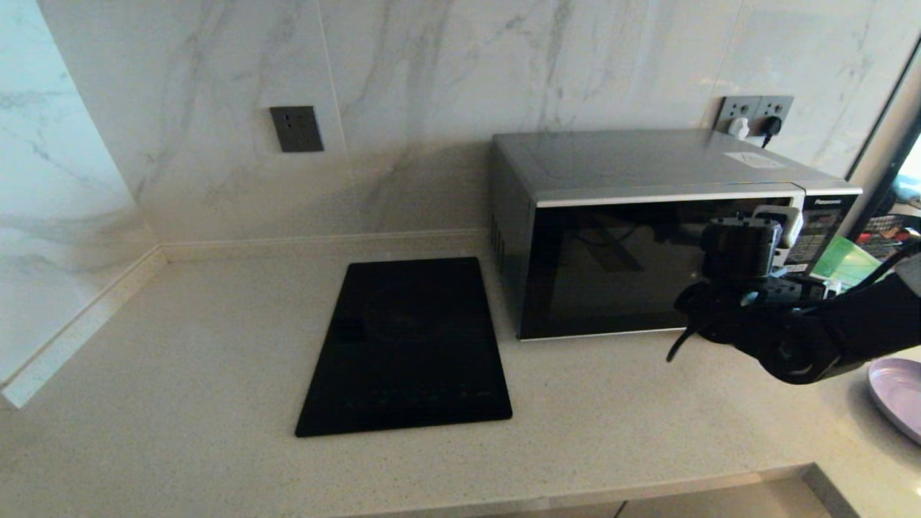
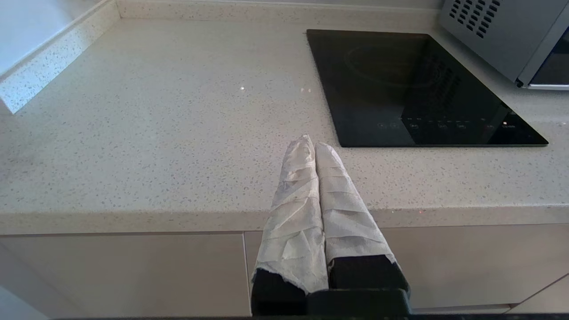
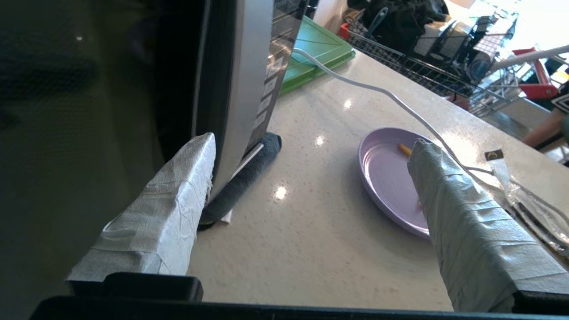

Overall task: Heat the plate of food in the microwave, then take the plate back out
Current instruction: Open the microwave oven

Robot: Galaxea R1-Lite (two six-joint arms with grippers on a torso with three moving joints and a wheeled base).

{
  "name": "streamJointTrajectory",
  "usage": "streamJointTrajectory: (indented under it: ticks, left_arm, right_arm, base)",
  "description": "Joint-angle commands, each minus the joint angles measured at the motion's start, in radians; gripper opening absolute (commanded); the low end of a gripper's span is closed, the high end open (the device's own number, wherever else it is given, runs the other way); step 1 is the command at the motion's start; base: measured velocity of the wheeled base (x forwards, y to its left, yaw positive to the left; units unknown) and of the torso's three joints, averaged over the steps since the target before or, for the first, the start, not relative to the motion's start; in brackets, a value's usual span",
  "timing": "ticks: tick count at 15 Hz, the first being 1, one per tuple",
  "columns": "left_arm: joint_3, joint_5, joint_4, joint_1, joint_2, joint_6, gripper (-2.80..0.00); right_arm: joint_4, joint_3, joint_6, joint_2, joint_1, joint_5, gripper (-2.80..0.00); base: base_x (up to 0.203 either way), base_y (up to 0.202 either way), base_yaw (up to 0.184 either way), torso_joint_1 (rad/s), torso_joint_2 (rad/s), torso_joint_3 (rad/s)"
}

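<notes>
1. The right gripper (image 3: 311, 186), tape-wrapped fingers spread wide, straddles the curved silver handle (image 3: 240, 89) of the boxy silver-grey microwave (image 1: 647, 216).
2. The round lavender plate of food (image 3: 386, 178) waits on the counter beside it.
3. Closing off-centre could let the handle slip.
4. The left gripper (image 2: 313, 151), pressed together, idles.

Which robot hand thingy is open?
The right tool, by the microwave handle, has its fingers spread wide. The left tool, over the counter's edge, is pressed shut.

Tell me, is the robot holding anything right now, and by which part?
Nothing is held. The right gripper is open beside the microwave door's handle edge, one finger at the door, gripping nothing. The left gripper is shut on nothing, over the counter edge.
</notes>
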Motion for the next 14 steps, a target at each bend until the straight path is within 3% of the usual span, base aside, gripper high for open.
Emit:
streamJointTrajectory:
  ticks: [1, 14]
  left_arm:
    - [0.000, 0.000, 0.000, 0.000, 0.002, -0.001, -2.80]
    - [0.000, 0.000, 0.000, 0.000, 0.000, -0.001, -2.80]
  right_arm:
    - [-0.013, 0.005, -0.005, 0.019, -0.017, -0.004, 0.00]
    - [-0.040, -0.070, -0.013, 0.097, -0.062, 0.037, 0.00]
  base:
    - [0.000, 0.000, 0.000, 0.000, 0.00, 0.000]
    - [0.000, 0.000, 0.000, 0.000, 0.00, 0.000]
